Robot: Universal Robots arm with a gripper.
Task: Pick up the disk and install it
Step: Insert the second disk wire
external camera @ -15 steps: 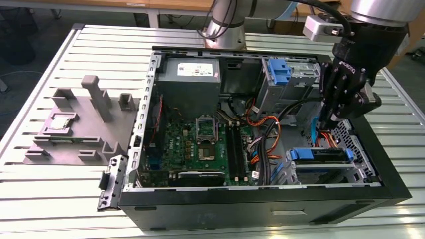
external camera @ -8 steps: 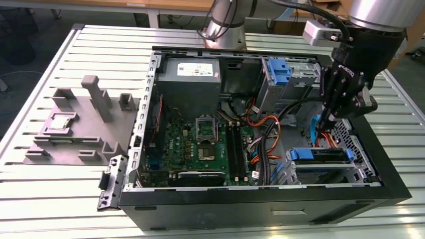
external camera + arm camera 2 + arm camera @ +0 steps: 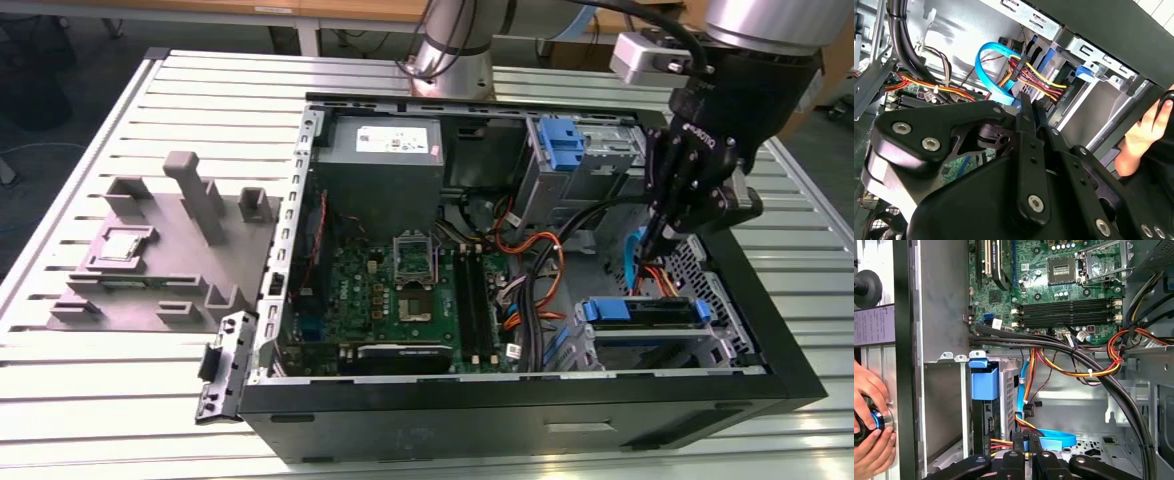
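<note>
Open black tower case (image 3: 534,400) laid flat on a slatted metal table (image 3: 120,400), side panel off, sheet-metal rim all around the claw. Claw (image 3: 657,243) hung tips-down from a near-vertical wrist, inside the case close to the side wall, with little free room between that wall and the cables. Black, bolted linkage fingers drawn narrow, almost together in both wrist views (image 3: 1031,112) (image 3: 1026,442), nothing seen clamped between them. Disk (image 3: 641,312) just beyond and below the claw tips, seated flat in the perforated steel drive cage (image 3: 1010,400) at the case corner, blue plastic rail end facing the claw (image 3: 983,382), apart from the tips. Glossy blue data cable (image 3: 1054,437) looped right at the tips, with red, yellow and orange leads (image 3: 1041,77) bundled beside it. Thick black cable bundle (image 3: 1094,365) sweeping across the open floor farther from the tips. Green motherboard (image 3: 400,290) well off to one side of the claw, with flat open space above it. Grey stepped fixture block (image 3: 160,260) outside the case, far from the claw. Person's hand (image 3: 1144,135) beyond the near case wall, fingers curled on a dark round object.
</note>
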